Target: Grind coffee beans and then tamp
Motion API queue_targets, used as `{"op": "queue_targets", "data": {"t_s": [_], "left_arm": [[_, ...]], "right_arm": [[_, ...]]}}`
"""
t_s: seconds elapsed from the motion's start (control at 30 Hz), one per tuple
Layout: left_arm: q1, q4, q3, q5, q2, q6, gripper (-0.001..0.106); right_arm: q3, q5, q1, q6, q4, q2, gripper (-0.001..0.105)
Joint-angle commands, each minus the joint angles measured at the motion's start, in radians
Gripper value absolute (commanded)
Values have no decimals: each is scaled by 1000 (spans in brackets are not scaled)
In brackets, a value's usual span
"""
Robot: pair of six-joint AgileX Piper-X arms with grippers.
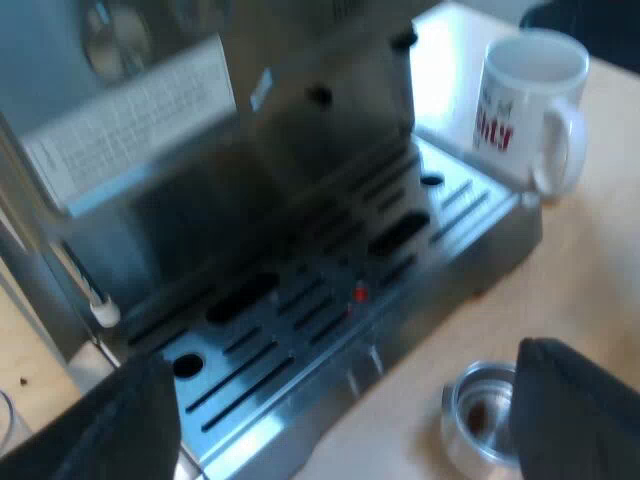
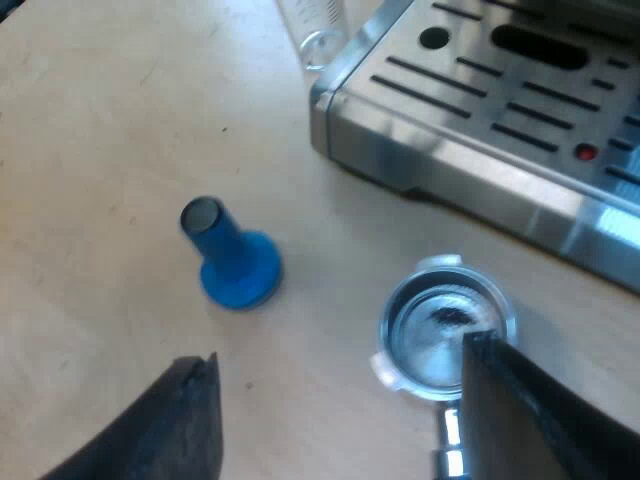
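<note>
Right wrist view: holder (image 2: 440, 325) lies beside spread right claw (image 2: 342, 352).

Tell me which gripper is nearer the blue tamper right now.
Right. The right gripper hangs over the table with the blue tamper just ahead of its open jaws. The left gripper faces the machine's drip tray, the metal holder beside one jaw.
</note>
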Motion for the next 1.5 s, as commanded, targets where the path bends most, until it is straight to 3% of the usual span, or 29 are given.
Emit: {"op": "queue_targets", "data": {"t_s": [0.03, 0.23, 0.5, 0.63, 0.8, 0.93, 1.07, 1.2, 1.5], "left_arm": [[1, 2, -36, 3, -4, -37, 70], [26, 2, -61, -31, -4, -40, 70], [245, 9, -61, -3, -4, -64, 70], [295, 24, -61, 21, -4, -98, 70], [298, 76, -61, 21, -7, -98, 70], [298, 129, -61, 21, -7, -98, 70], [298, 177, -61, 21, -18, -98, 70], [298, 200, -61, 15, -65, -77, 70], [298, 227, -57, 9, -276, -77, 70]], "right_arm": [[-50, -12, -83, -18, 76, -7, 55], [-103, -163, -323, -18, 215, -7, 55], [-112, -353, -648, -59, 320, -7, 55], [-112, -393, -817, -143, 383, -18, 55], [-112, -428, -991, -246, 467, -58, 55], [-112, -512, -1132, -326, 522, -126, 55], [-112, -520, -1188, -377, 561, -219, 55], [-112, -522, -1186, -379, 594, -315, 55], [-112, -525, -1186, -394, 647, -590, 55]]}}
